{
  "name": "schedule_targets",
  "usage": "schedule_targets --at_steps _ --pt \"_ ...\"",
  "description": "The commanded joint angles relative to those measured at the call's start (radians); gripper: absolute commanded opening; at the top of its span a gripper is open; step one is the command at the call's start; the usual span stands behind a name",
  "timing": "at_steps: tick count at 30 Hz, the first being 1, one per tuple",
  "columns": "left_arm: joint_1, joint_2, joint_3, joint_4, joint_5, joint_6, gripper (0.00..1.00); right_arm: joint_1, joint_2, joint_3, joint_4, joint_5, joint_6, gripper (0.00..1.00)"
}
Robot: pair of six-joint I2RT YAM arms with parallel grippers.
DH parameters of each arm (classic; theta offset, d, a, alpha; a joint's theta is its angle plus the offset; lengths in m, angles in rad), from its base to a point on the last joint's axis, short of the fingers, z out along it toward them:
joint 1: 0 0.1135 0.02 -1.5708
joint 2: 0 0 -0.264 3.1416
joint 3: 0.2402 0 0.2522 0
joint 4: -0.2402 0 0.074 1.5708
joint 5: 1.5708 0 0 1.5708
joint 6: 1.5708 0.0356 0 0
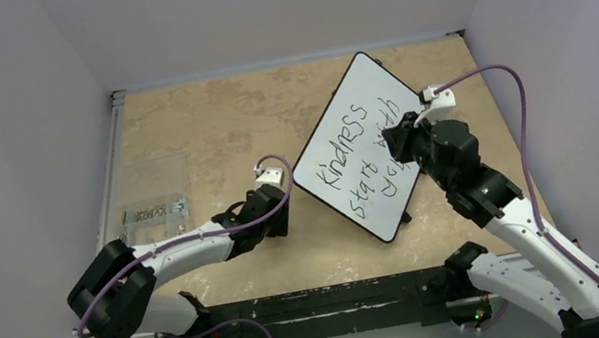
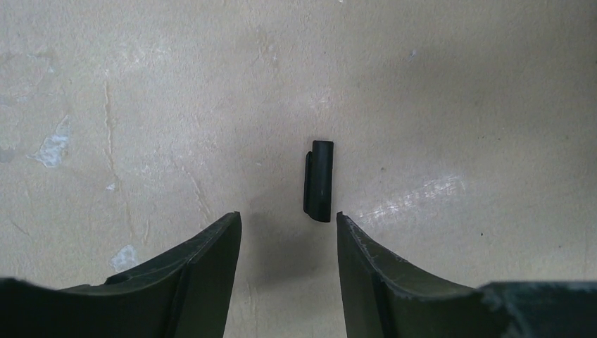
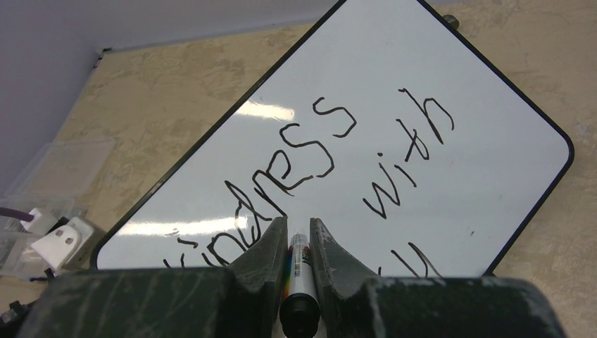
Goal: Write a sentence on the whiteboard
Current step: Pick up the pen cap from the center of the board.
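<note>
**A:** Right gripper (image 3: 298, 227): how is it seen?

**B:** It is seen clenched on a white-barrelled marker (image 3: 298, 262) with a coloured label and a black rear end. The marker is pinched between both fingers. It is directed at the large, glossy white rectangular whiteboard (image 3: 450, 63) with the thin black rim. The tip does not touch the board.

**A:** Where is that whiteboard found?

**B:** It is set cornerwise on the tan, stone-patterned table (image 1: 205, 130), right of centre. The right gripper is held over its right-hand edge.

**A:** And the sentence?

**B:** The black handwritten sentence (image 1: 362, 150) is read as "Kindness" on one line and "start with" on the next. One more word is seen below, read as "you".

**A:** What is noted of the left gripper?

**B:** The left gripper (image 2: 288, 215) is held just left of the board with its jaws apart and nothing grasped. A small black cylindrical plastic cap (image 2: 318, 181) is seen lying flat at its fingertips, nearer the right finger. A clear plastic box (image 1: 154, 199) is seen by the table's left edge.
</note>
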Motion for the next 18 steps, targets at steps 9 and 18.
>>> schedule_targets --at_steps 9,18 --pt "-0.003 0.077 0.063 0.048 0.016 0.016 0.45 -0.004 -0.019 0.002 0.02 0.006 0.003 0.0" --pt "-0.003 0.147 0.111 0.062 0.031 0.049 0.36 -0.004 -0.017 0.003 0.019 0.007 0.0 0.0"
